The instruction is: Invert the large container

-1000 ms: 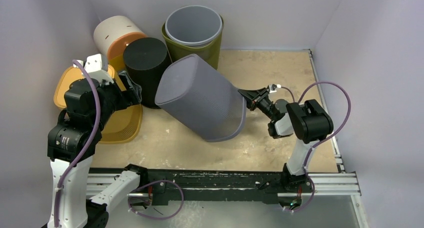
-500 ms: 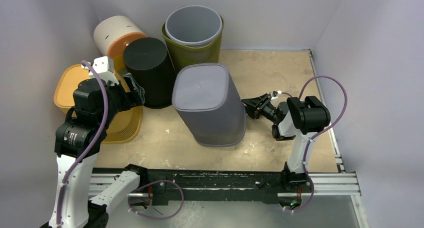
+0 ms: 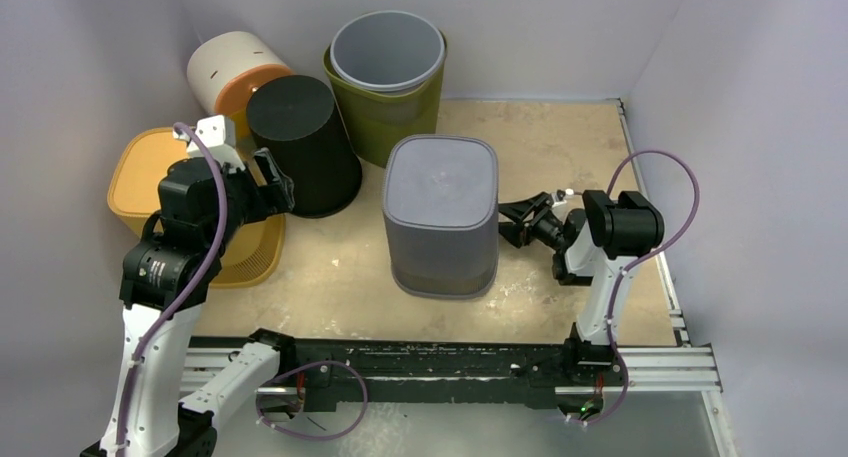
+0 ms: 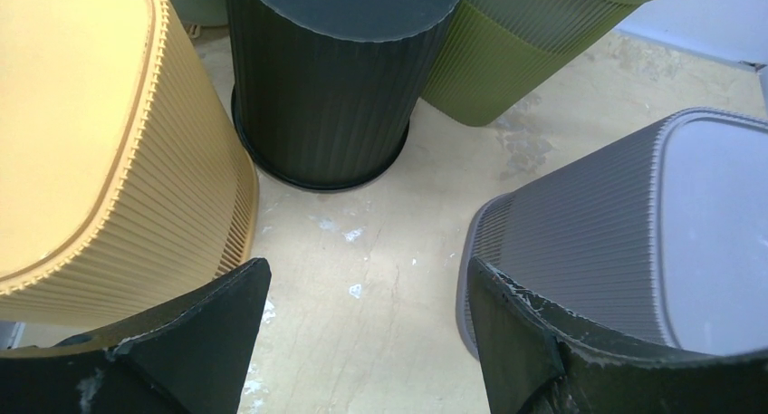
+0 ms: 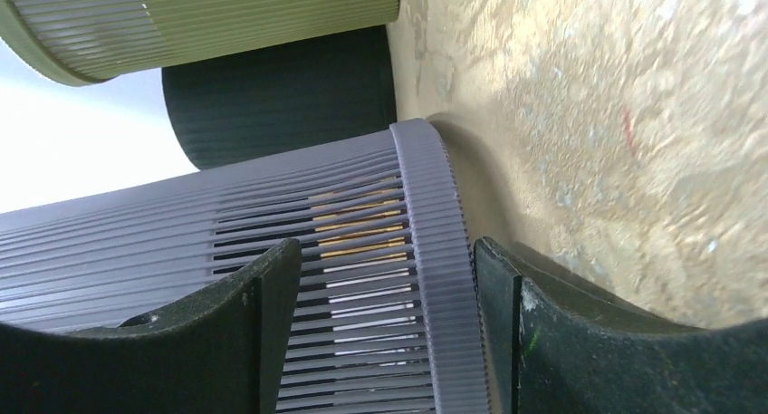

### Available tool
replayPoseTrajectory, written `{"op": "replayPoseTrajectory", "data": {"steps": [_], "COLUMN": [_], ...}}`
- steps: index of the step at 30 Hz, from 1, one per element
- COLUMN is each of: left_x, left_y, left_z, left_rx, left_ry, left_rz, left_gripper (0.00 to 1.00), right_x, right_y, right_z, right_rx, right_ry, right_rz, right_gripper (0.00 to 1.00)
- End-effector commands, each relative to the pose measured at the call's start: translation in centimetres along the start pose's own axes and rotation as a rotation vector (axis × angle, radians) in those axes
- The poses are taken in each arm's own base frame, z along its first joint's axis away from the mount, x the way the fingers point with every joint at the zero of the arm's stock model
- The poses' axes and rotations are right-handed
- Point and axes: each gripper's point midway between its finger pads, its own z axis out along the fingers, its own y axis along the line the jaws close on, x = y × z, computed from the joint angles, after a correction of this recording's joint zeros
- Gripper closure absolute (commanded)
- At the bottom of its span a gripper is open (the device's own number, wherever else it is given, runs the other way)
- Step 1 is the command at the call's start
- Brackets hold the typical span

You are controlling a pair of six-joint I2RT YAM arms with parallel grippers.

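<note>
You are viewing the large grey container (image 3: 440, 212) standing rim-down on the table (image 3: 560, 137), the right gripper (image 3: 510, 223) gaping empty just beside its rim, the left gripper (image 3: 276, 180) hanging wide apart. Probably light, flexing ribbed plastic, it is offering its stiffer rim band as the handhold

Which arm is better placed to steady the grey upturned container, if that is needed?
Right. The right gripper, open, sits just beside the grey container; the left gripper, also open, is farther off by the black container.
</note>
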Motion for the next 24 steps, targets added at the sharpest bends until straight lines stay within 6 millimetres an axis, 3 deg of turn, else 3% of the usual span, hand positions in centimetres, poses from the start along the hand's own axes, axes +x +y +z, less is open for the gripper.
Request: {"op": "replayPoseTrajectory", "data": {"steps": [1, 10, 17, 20, 24], "left_x": [-0.5, -0.3, 0.3, 0.2, -0.1], "left_y": [-0.6, -0.7, -0.8, -1.1, -1.5], "left_z": [0.6, 1.3, 2.1, 2.4, 2.7], "left_rx": [0.03, 0.025, 0.031, 0.043, 0.057], "left_ry": [-0.032, -0.021, -0.011, -0.014, -0.019], "left_rz": [0.009, 0.024, 0.023, 0.016, 0.014], "left_gripper": [0.23, 0.23, 0.23, 0.23, 0.23], "right_x": [-0.8, -5.6, -9.7, -11.1, -10.9], "right_y": [5.2, 5.4, 4.2, 3.3, 3.0], "right_z": [-0.8, -1.2, -0.7, -1.9, -5.3], "right_rx": [-0.268, -0.229, 0.059, 0.233, 0.418], "right_ry": [-0.032, -0.126, -0.213, -0.27, -0.363], "right_rz": [-0.322, -0.363, -0.51, -0.581, -0.622], "right_gripper": [0.28, 0.22, 0.21, 0.2, 0.2]}}
